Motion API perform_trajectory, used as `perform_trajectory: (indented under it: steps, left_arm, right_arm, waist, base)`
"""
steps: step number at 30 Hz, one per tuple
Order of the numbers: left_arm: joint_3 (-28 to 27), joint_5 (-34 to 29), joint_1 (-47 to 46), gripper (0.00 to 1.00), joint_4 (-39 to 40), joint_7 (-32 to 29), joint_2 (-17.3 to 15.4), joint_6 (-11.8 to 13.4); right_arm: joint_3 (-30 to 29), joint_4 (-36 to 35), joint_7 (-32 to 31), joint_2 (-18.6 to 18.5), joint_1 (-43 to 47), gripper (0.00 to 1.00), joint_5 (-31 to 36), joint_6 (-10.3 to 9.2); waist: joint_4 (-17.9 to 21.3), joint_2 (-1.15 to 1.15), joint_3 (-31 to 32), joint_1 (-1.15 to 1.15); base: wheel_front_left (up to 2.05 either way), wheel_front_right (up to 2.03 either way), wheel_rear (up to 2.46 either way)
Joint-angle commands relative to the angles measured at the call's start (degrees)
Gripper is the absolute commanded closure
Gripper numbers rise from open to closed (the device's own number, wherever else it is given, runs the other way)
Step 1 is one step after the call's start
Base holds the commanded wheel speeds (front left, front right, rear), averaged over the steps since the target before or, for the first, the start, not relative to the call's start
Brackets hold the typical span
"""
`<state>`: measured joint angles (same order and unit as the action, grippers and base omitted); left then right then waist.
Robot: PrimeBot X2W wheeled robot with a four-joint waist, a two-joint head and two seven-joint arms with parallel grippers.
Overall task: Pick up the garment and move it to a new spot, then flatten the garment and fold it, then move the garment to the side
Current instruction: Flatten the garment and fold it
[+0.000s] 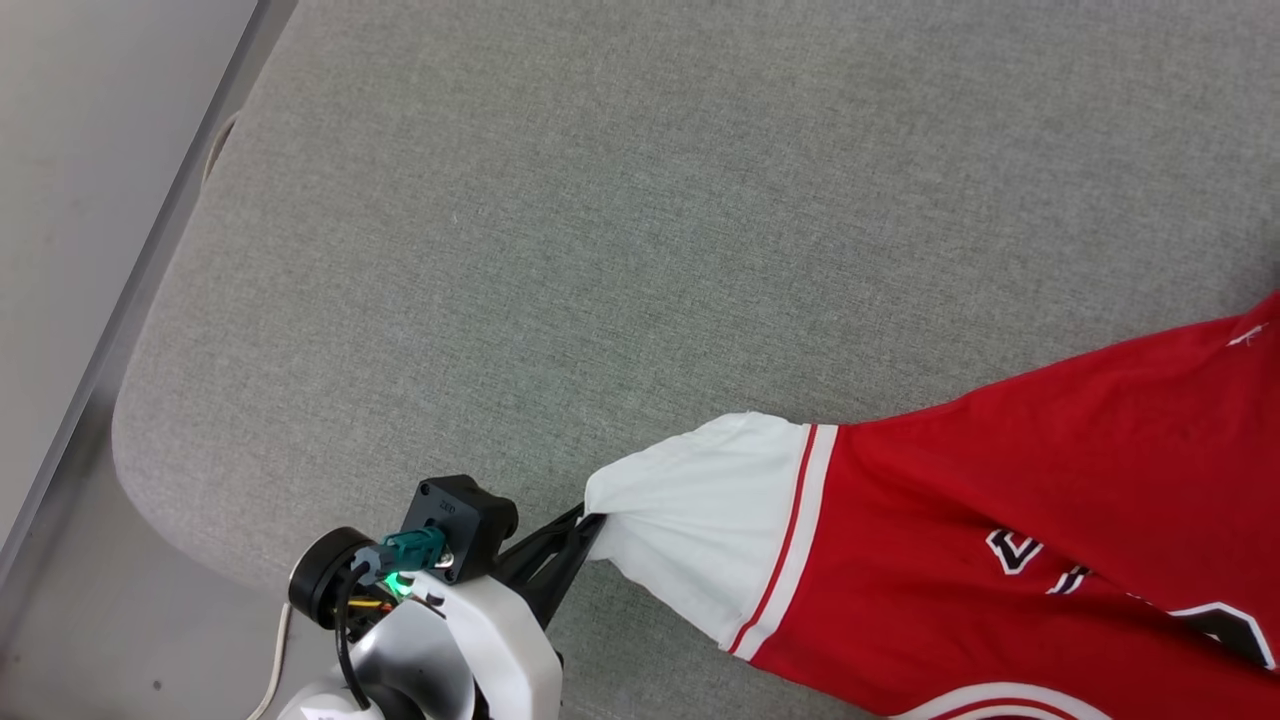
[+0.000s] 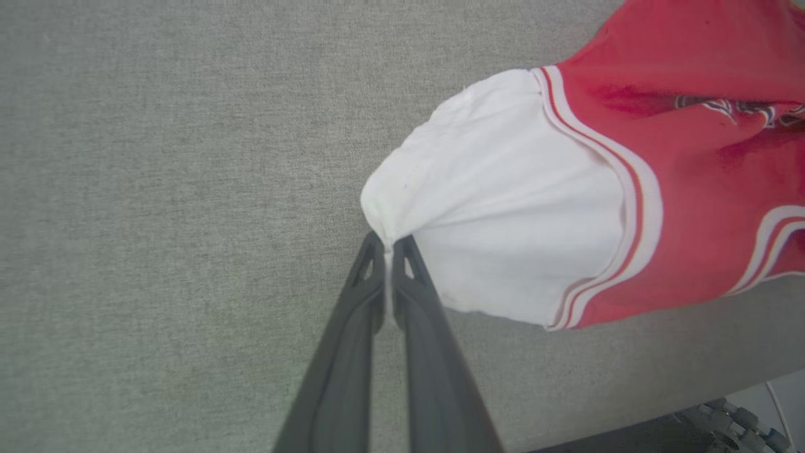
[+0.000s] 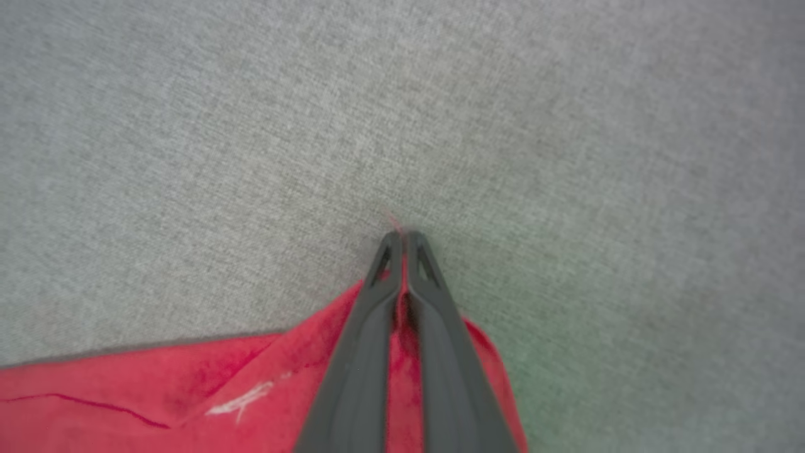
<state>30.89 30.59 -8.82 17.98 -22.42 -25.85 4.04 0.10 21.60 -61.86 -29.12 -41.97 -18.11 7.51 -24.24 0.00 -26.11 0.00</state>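
Note:
The garment (image 1: 1000,500), a red jersey with a white sleeve and striped trim, lies across the right side of the grey padded surface (image 1: 600,250). My left gripper (image 1: 590,520) is shut on the tip of the white sleeve. In the left wrist view the sleeve cloth (image 2: 503,207) is pinched between the closed fingers of the left gripper (image 2: 388,242). In the right wrist view my right gripper (image 3: 402,234) is shut on a corner of the red fabric (image 3: 188,396), which bunches up between the fingers; a thread sticks out at the tips.
The grey surface has a rounded corner at the lower left (image 1: 135,440), with pale floor (image 1: 60,200) beyond its left edge. A wheeled base (image 2: 729,421) shows under the surface's edge in the left wrist view.

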Motion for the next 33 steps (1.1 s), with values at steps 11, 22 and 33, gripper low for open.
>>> perform_trajectory:
  steps: [11,22,33]
  left_arm:
    - [-0.87,0.06,-0.75,1.0,-0.79,0.96,-0.46,0.74]
    - [-1.65,-0.56,-0.05,1.0,0.81,0.16,-1.81,2.46]
    - [-6.47,-2.33,-5.9,1.0,2.95,1.91,-3.47,3.99]
  right_arm:
    - [-1.49,0.69,7.53,1.59,1.3,1.0,-1.21,-0.05]
    - [-2.75,-1.46,16.55,2.0,2.95,1.0,-4.89,-0.05]
    - [-3.2,-10.08,18.84,0.46,2.62,1.0,-7.87,-0.05]
  waist:
    - [2.34,0.0,5.31,0.0]
    - [7.02,0.0,14.13,0.0]
    - [12.92,0.0,20.98,0.0]
  base:
    - [0.0,0.0,0.0]
    - [0.0,0.0,0.0]
    - [0.0,0.0,0.0]
